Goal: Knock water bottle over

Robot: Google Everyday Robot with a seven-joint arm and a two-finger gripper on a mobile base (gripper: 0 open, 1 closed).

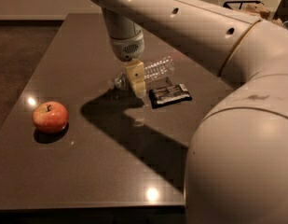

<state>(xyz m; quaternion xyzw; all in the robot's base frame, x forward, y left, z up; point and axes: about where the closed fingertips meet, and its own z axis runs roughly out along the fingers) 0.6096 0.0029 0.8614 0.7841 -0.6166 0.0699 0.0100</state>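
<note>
water bottle (157,69): clear, ribbed, lying flat on desk (87,171) | long axis left-right, neck leftward | just behind gripper (139,88) | grip opening unclear

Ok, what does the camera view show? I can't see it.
The water bottle lies on its side on a dark table, with the robot's gripper hanging just in front of it. A dark packet sits beside it, and a red apple sits farther left.
</note>
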